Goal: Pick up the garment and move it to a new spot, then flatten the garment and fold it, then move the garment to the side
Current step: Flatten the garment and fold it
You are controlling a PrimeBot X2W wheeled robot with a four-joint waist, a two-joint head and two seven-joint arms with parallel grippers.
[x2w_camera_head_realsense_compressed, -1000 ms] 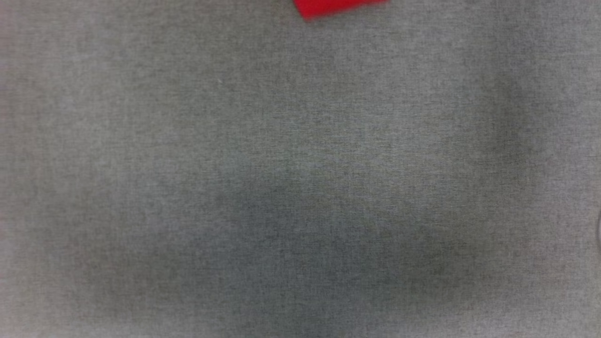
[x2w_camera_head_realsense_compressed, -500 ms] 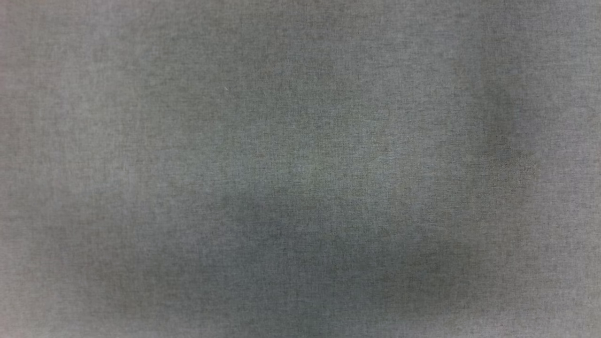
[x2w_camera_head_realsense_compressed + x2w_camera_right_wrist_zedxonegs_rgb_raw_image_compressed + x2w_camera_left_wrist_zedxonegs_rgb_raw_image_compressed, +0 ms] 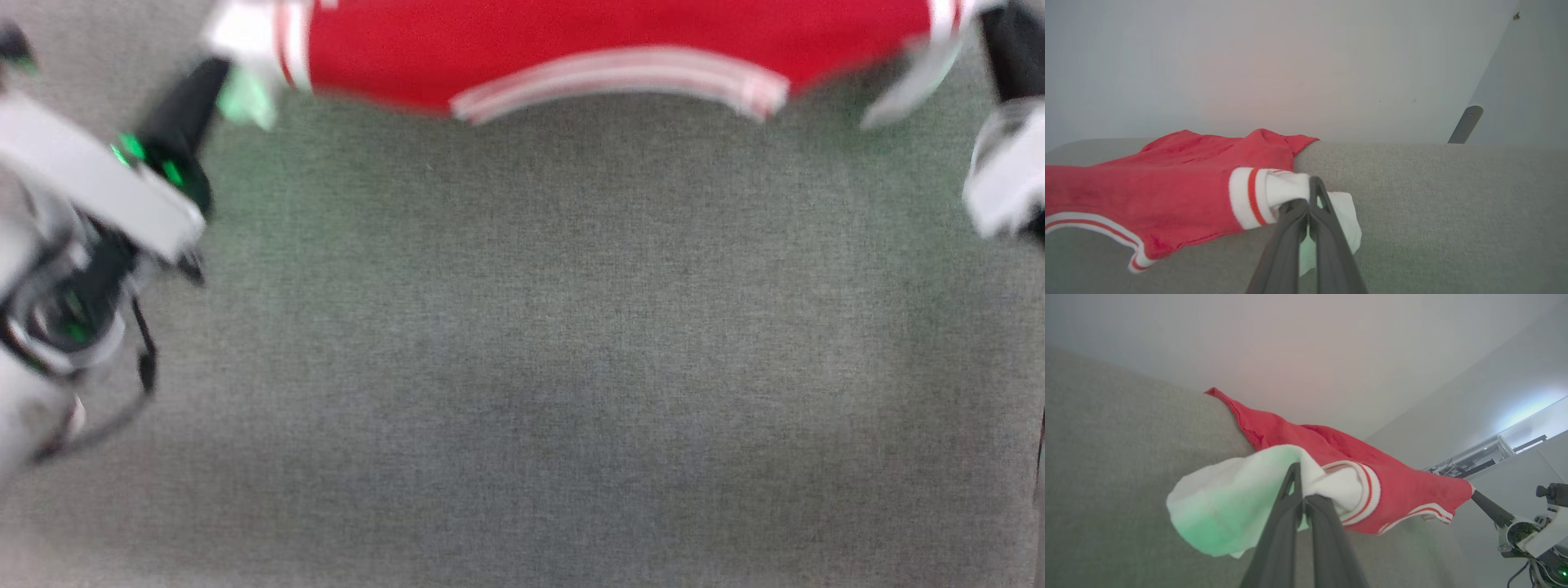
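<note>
The garment, red with white sleeves and striped trim, is stretched across the far part of the grey surface. My left gripper is shut on its white left sleeve. In the left wrist view the dark fingers pinch that sleeve, and the red body trails over the surface's far edge. At the other end my right gripper is shut on the other white sleeve. The right wrist view shows the pinch with the garment sagging to the left. The head view is blurred.
The grey fabric surface spreads wide in front of the garment. A pale wall rises behind the surface's far edge. A grey metal bar stands past that edge on the right. My right arm's gripper shows in the left wrist view.
A second ago only a red corner showed at the head view's top edge, then only grey surface. Now the stretched garment and both arms have come into that view.
</note>
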